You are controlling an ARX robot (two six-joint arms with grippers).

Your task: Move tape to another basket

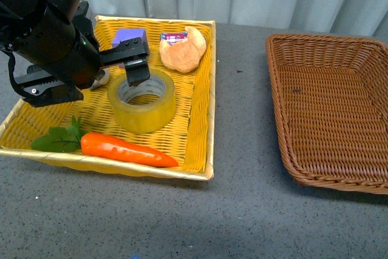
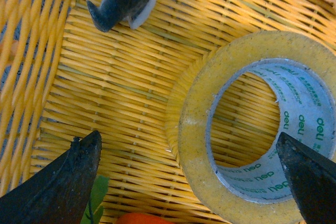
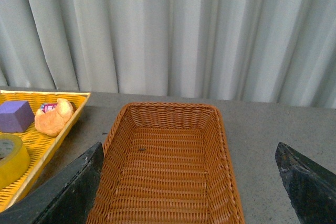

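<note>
The left tool (image 1: 91, 80), jaws wide apart, straddles one wall of the wide roll of translucent yellow packing tape (image 1: 142, 110). The roll lies flat, core axis upright, in the bright yellow woven basket (image 1: 209, 89), centred toward 4 o'clock from the tool in the front view. The dark brown rectangular woven wicker basket (image 1: 327, 113) stands at 3 o'clock from the roll, ahead of the right tool (image 3: 189, 182), likewise spread open.

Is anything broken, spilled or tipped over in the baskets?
Nothing looks broken or spilled. The tape lies flat in the yellow basket, near the carrot and the bread. The brown basket holds only a tiny dark speck, too small to identify. The left gripper is open over the tape.
</note>
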